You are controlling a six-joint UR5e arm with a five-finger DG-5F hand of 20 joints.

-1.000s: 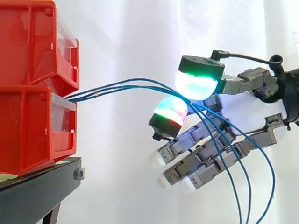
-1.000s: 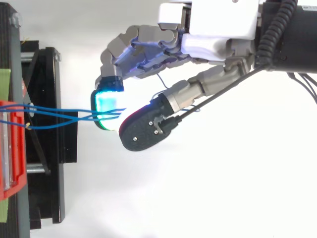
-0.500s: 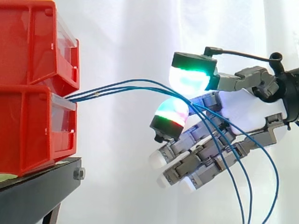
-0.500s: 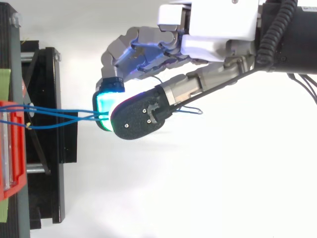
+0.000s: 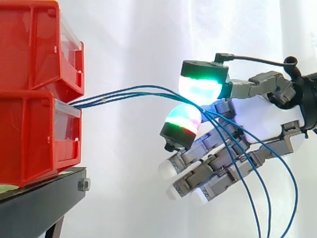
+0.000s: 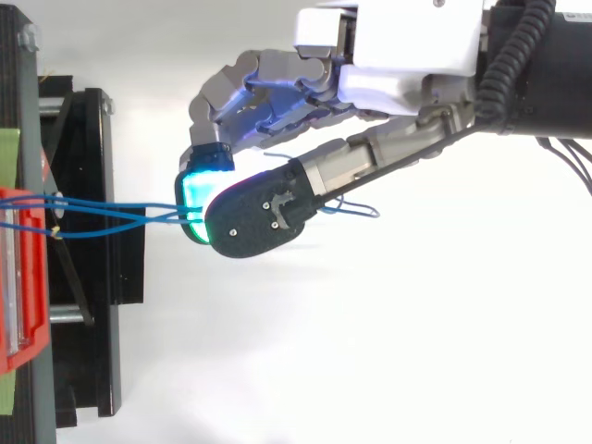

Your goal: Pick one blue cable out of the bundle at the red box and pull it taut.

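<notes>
Blue cables (image 5: 124, 94), three counted, are running from the front of two stacked red bins (image 5: 29, 124) rightward into the hand (image 5: 270, 116), then drooping below it. Hand is reaching in from the right, with the lower fingers (image 5: 198, 178) hanging half-extended. Thumb pad and one glowing finger pad are pinching the cables between them; cannot tell how many are caught. Versus 1.0 s ago: thumb has been swinging left over the finger pad. Bins and one black stand (image 5: 39, 203) are sitting unchanged.
</notes>
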